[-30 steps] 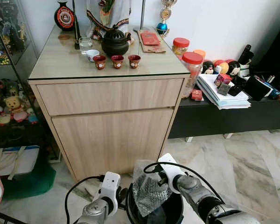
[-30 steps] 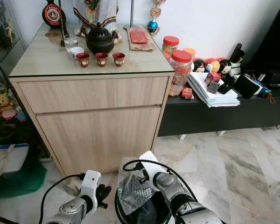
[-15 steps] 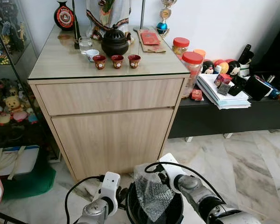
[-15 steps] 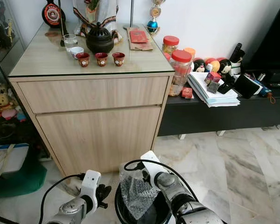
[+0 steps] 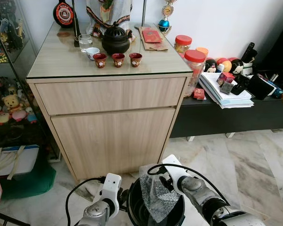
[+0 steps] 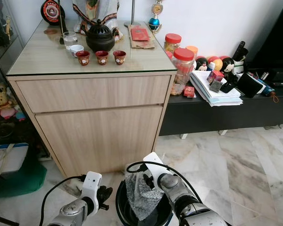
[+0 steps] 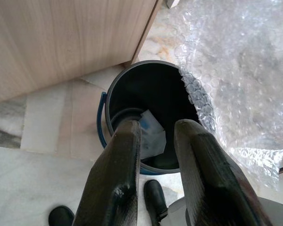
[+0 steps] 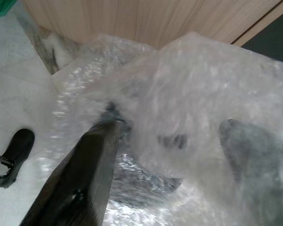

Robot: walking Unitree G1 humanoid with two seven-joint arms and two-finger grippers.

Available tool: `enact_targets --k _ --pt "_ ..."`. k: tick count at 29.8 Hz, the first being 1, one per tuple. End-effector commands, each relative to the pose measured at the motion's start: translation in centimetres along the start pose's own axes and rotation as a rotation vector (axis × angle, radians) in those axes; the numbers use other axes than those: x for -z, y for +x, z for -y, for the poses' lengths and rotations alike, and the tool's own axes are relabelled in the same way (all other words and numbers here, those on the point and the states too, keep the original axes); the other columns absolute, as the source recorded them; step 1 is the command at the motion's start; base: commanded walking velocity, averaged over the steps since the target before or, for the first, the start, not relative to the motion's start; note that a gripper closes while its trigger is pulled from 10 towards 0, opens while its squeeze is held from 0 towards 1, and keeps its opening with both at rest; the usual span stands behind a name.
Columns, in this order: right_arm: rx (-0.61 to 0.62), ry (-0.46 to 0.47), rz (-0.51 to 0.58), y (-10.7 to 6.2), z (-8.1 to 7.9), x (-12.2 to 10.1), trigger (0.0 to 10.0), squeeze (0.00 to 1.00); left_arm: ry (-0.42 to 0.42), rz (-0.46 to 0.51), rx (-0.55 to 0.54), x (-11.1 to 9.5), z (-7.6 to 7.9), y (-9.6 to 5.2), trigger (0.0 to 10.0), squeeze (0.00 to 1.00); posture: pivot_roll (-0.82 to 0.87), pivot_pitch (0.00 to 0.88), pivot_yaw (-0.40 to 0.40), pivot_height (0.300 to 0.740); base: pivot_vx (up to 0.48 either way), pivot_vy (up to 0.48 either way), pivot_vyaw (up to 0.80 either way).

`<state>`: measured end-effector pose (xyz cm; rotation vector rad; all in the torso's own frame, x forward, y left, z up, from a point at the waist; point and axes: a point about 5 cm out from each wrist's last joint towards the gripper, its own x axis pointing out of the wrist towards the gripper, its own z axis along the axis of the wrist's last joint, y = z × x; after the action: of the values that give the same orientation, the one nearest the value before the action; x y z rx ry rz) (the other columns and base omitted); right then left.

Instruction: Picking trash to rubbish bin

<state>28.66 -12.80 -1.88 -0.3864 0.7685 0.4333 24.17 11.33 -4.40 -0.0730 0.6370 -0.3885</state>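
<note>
Both arms reach low and forward.
The right gripper (image 5: 164, 181) has its fingers (image 8: 85, 174) closed on the bubble wrap (image 5: 156, 197); the left gripper (image 7: 155, 160) hovers alongside, fingers a little apart, gripping nothing.

- The rubbish bin (image 5: 132, 209) is cut off by the lower edge of the eye views.
- Bubble wrap (image 8: 188, 117) veils one finger of the right gripper (image 8: 179, 146), leaving a blurred grey shape.

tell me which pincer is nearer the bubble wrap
Right. The right pincer is holding the bubble wrap at its top edge over the black bin. The left pincer sits beside the bin, apart from the wrap, fingers parted.
</note>
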Motion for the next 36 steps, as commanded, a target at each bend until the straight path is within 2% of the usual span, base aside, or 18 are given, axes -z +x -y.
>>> enact_targets --k 1,11,12,13,14,17,28,32,34,36 --pt "0.022 -0.012 0.003 -0.1 0.7 -0.4 10.0 1.00 -0.009 0.003 0.013 -0.1 0.3 0.1 10.0 0.00 -0.10 0.017 -0.135 0.740 0.000 0.000 0.00" --pt "0.016 -0.041 -0.010 -0.1 0.6 0.0 10.0 1.00 -0.011 0.002 0.012 -0.2 0.3 0.2 10.0 0.00 -0.10 0.016 -0.134 0.740 0.000 0.000 0.00" --pt "0.016 -0.063 -0.017 -0.1 0.6 0.1 10.0 0.96 -0.012 0.001 0.012 -0.1 0.3 0.2 10.0 0.00 -0.10 0.016 -0.134 0.740 0.000 0.000 0.00" --pt "0.015 -0.073 -0.021 -0.1 0.6 0.2 10.0 0.85 -0.012 0.000 0.012 -0.1 0.3 0.2 10.0 0.00 -0.10 0.016 -0.134 0.740 0.000 0.000 0.00" --pt "0.013 -0.082 -0.027 -0.1 0.6 0.3 10.0 0.00 -0.012 0.000 0.011 -0.1 0.3 0.2 10.0 0.00 -0.10 0.017 -0.134 0.740 0.000 0.000 0.00" --pt "0.010 -0.079 -0.035 -0.2 0.6 0.5 10.0 0.00 -0.014 -0.001 0.010 -0.2 0.3 0.2 10.0 0.00 -0.10 0.017 -0.134 0.740 0.000 0.000 0.00" --pt "0.052 -0.155 -0.134 -0.4 1.4 2.0 10.0 0.00 -0.015 -0.017 0.010 0.0 0.3 0.2 10.0 0.00 -0.10 0.017 -0.133 0.740 0.000 0.000 0.00" --pt "0.048 -0.148 -0.132 -0.4 1.3 2.0 10.0 0.00 -0.016 -0.019 0.011 0.0 0.3 0.2 10.0 0.00 -0.10 0.017 -0.133 0.740 0.000 0.000 0.00" --pt "0.036 -0.118 -0.120 -0.4 1.2 1.8 10.0 0.00 -0.016 -0.019 0.011 0.0 0.3 0.2 10.0 0.00 -0.10 0.017 -0.133 0.740 0.000 0.000 0.00" --pt "0.008 -0.022 -0.095 -0.3 0.8 1.5 10.0 0.00 -0.017 -0.019 0.011 0.0 0.3 0.2 10.0 0.00 -0.10 0.017 -0.133 0.740 0.000 0.000 0.00"
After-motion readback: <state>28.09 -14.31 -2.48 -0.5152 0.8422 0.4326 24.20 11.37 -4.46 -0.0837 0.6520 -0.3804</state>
